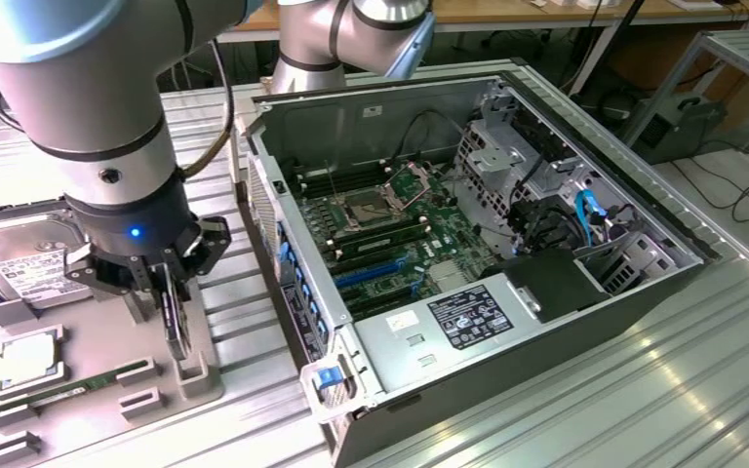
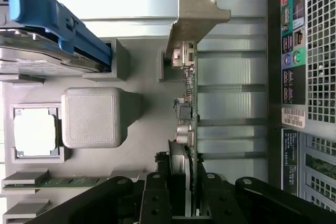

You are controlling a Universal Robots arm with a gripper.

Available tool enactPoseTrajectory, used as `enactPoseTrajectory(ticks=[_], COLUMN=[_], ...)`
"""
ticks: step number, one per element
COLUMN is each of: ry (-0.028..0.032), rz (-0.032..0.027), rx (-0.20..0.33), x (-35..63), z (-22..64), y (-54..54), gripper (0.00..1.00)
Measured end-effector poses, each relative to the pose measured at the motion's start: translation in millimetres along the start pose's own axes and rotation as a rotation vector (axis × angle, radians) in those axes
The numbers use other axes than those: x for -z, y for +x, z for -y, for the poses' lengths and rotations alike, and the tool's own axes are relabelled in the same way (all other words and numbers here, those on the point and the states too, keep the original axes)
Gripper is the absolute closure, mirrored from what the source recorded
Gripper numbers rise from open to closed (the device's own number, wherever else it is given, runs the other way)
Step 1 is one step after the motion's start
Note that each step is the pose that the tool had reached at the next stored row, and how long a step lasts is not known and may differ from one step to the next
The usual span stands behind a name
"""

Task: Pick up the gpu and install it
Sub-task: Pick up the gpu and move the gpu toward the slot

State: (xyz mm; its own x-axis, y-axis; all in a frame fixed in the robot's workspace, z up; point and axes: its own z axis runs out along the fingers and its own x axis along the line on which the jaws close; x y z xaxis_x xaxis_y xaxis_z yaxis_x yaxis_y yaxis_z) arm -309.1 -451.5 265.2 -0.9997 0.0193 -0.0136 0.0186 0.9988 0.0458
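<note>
The gripper (image 1: 164, 285) is clamped narrow on the gpu (image 2: 190, 98), which hangs on edge just above its slot on the grey parts tray (image 1: 89, 336) beside the open computer case (image 1: 570, 322). A tilted pull could let the card slip

No text is legible. Unreadable print appears on a black label (image 1: 476, 314) inside the computer case (image 1: 557, 361), a hard drive sticker (image 1: 30, 275) beside the case, and a barcode sticker (image 2: 293, 117) on the case's rear.
</note>
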Motion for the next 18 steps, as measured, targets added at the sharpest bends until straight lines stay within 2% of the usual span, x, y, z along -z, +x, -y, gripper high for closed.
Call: enactPoseTrajectory(ticks=[12,18], ry=[0.0,-0.0003], rz=[0.0001,-0.0011], rx=[0.0,0.024], x=[33.4,40.3], z=[-1.5,-2.2], y=[-0.4,-0.5], gripper=[0.72,0.72])
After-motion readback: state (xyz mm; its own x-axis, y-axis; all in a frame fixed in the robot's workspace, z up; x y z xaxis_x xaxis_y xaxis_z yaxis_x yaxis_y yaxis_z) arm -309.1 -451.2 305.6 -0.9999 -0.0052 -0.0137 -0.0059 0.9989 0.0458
